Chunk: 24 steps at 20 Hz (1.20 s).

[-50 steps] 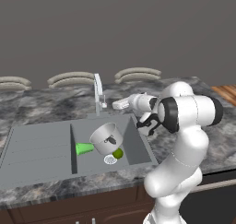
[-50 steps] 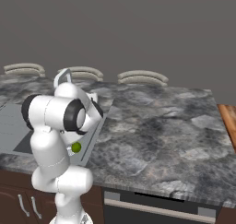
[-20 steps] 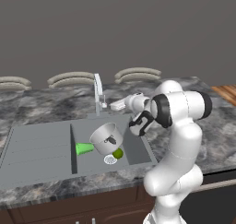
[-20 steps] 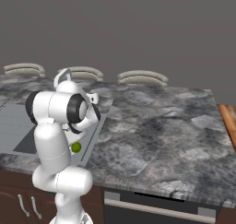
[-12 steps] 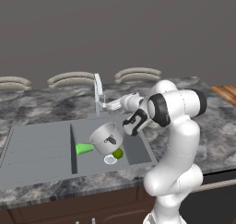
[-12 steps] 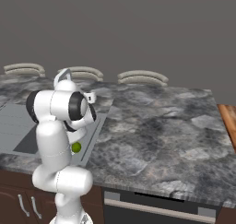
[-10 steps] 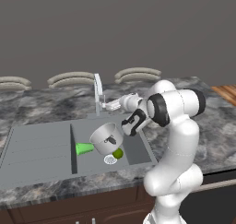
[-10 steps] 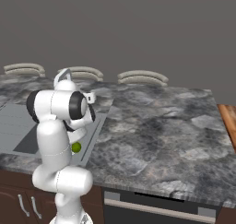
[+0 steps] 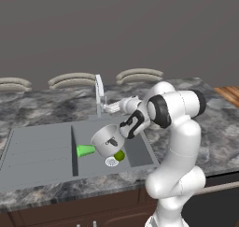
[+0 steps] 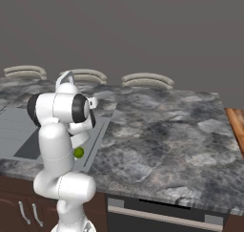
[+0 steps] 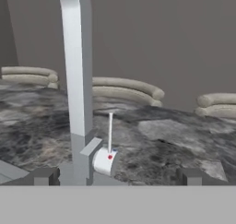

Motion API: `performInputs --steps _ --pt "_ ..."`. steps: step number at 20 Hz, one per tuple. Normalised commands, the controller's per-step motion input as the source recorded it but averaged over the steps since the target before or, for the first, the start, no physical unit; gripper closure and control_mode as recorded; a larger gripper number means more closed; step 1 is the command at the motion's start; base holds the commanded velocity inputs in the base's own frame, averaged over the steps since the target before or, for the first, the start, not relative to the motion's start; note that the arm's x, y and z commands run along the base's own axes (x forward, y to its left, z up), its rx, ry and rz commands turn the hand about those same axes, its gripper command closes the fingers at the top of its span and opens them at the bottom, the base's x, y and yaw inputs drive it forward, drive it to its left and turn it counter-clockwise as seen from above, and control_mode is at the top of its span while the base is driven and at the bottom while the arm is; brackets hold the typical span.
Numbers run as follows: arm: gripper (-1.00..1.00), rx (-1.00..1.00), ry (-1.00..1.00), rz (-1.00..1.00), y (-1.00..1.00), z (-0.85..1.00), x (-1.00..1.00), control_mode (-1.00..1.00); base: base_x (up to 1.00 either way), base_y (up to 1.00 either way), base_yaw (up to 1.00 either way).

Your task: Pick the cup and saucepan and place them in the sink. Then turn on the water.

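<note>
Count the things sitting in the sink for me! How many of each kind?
Green cup: 1
Silver saucepan: 1
Yellow-green ball: 1
Total in the sink: 3

1. The sink (image 9: 42,149) is a grey rectangular unit let into the dark marbled counter; its left part is a flat ribbed drainboard, its right part the deeper basin; a slim silver faucet (image 9: 99,93) rises upright at the back rim, and in the hand view (image 11: 76,85) it shows a thin lever standing up from a white knob with a red dot.
2. The saucepan (image 9: 108,140) is shiny silver-grey with straight sides; it lies tilted in the basin, handle toward the camera.
3. The cup (image 9: 85,150) is a bright green tapered tumbler; it lies on its side in the basin, just left of the saucepan, touching or nearly so.
</note>
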Motion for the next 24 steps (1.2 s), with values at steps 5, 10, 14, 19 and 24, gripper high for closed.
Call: performInputs --steps 5,10,14,19,24 --pt "-1.00 0.05 -0.02 0.00 0.00 -0.09 0.00 -1.00 0.00 0.00 0.00" --pt "-1.00 0.06 -0.01 0.00 0.00 -0.02 0.04 -1.00 0.00 0.00 0.00" --pt "-1.00 0.06 -0.01 0.00 0.00 -0.01 0.10 -1.00 0.00 0.00 0.00" --pt "-1.00 0.05 -0.01 0.00 0.00 -0.02 0.11 -1.00 0.00 0.00 0.00" --pt "-1.00 0.05 -0.02 0.00 0.00 -0.12 0.02 -1.00 0.00 0.00 0.00"
